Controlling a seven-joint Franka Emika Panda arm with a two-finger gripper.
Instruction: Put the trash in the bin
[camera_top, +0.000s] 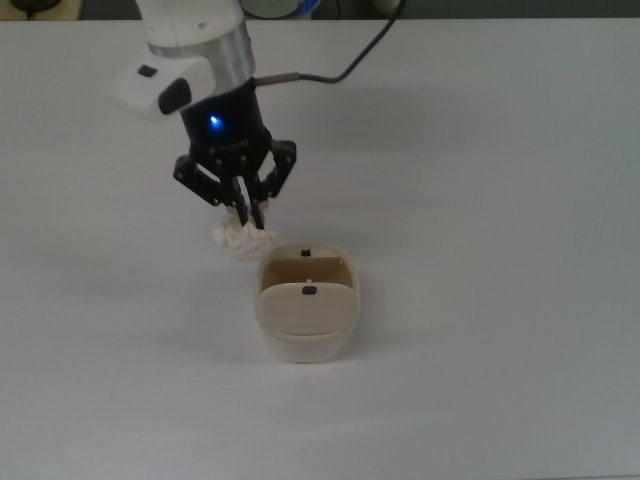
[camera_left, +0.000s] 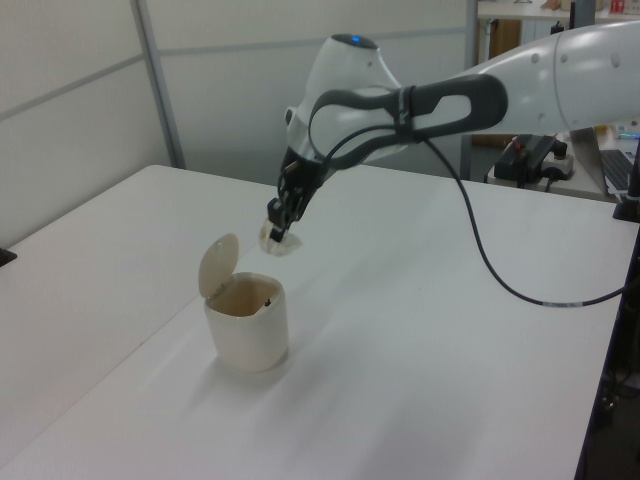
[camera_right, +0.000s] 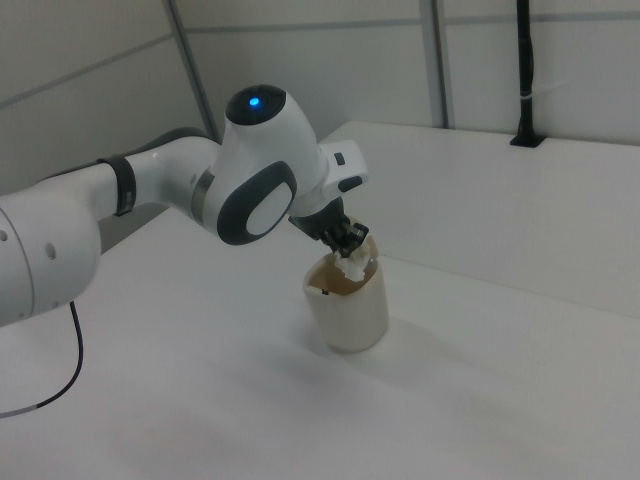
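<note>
Black two-finger end effector (camera_top: 250, 216) of a white arm, pinching a small crumpled white paper wad (camera_top: 242, 240) between its fingertips. Wad held in the air, clear of the white surface (camera_top: 480, 200), just beside the upper-left corner of the bin in the top view. Small cream-beige plastic bin with rounded corners (camera_top: 306, 315) upright on the surface, swing flap (camera_left: 217, 264) tipped up, brown interior open to view. In the left view, wad (camera_left: 278, 241) above and slightly to the right of the raised flap. In the right view, wad (camera_right: 350, 265) at the bin's rim (camera_right: 345, 290), end effector (camera_right: 348, 243) tilted over it. Black cable (camera_left: 500, 270) trailing from the wrist across the surface.
</note>
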